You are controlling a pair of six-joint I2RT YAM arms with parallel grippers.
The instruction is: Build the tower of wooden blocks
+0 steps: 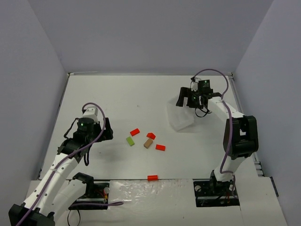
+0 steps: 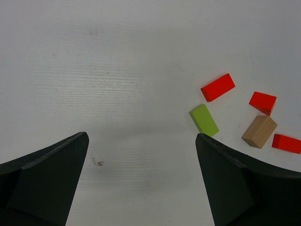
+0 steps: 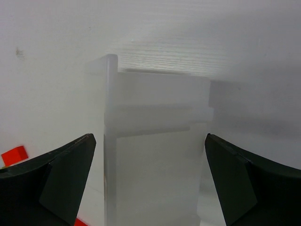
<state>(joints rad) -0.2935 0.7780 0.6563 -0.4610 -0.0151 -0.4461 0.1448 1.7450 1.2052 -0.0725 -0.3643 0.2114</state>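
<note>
— Entry: wood block tower?
— Unbuilt. Its pieces lay loose at the middle of the tabletop [image 1: 117, 99]: green block [image 2: 203, 119], tan block [image 2: 259, 131], red blocks [image 2: 217, 87], none stacked.
— End effectors?
— My left end effector [image 2: 142, 136] stood wide beside the green block; I judged it needed centring and squaring before closing. My right end effector [image 3: 150, 137] gaped above the white tray [image 3: 155, 155].

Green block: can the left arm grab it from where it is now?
Probably yes. The left tool is open, and the green block lies flat on the table just past one finger, nothing between them. The nearest red block and the tan block lie apart from it.
</note>
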